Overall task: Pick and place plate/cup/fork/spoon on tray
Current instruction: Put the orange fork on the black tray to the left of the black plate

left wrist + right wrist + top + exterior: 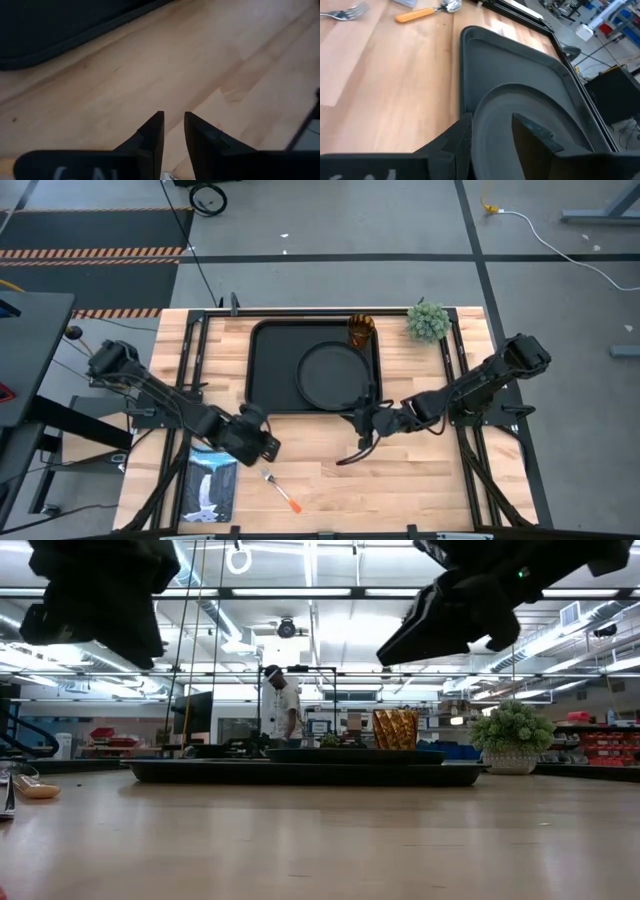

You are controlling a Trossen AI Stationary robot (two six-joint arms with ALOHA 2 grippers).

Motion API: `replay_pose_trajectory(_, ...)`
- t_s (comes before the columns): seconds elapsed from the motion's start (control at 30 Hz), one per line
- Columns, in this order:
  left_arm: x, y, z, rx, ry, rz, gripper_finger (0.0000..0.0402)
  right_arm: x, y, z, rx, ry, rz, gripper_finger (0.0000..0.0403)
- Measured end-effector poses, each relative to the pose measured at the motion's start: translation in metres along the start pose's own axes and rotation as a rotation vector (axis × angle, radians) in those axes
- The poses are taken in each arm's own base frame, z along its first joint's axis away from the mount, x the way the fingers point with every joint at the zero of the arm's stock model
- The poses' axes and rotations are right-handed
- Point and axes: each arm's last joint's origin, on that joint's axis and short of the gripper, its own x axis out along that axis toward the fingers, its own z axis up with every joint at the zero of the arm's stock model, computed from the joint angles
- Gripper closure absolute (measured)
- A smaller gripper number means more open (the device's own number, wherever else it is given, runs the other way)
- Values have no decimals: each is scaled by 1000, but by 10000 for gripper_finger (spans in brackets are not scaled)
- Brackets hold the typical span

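Observation:
The black tray (268, 370) lies at the table's far middle. The round black plate (333, 375) lies flat in the tray, and the amber cup (361, 330) stands upright at the tray's far right corner. The fork (282, 491) lies on the wood near the front edge. The spoon (427, 12) lies on the wood beyond the tray's near left corner; in the high view my left arm hides it. My right gripper (364, 419) hangs open above the plate's near rim (492, 100). My left gripper (270, 446) hovers above bare wood, its fingers (155, 132) a little apart and empty.
A small potted plant (428, 322) stands at the table's far right. A blue and white pouch (210, 485) lies at the near left. A dark cable (352, 454) loops from my right arm. A person (280, 705) stands in the room behind.

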Motion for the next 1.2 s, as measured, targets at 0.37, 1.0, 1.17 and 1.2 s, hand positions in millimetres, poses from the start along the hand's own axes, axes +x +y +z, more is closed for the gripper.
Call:
replay_pose_trajectory(0.37, 22, -58, -28, -118, 275, 154, 322, -7, 11, 1, -82, -16, 41, 258)
replay_pose_trajectory(1.0, 36, -33, -68, 117, 370, 371, 250, -9, 18, 6, -110, -105, 307, 258)
replay_pose_trajectory(1.17, 42, -17, -71, 168, 429, 407, 271, -9, 19, 6, -109, -110, 318, 258)
replay_pose_trajectory(1.2, 40, -15, -70, 166, 432, 405, 278, -9, 19, 6, -110, -110, 318, 258)
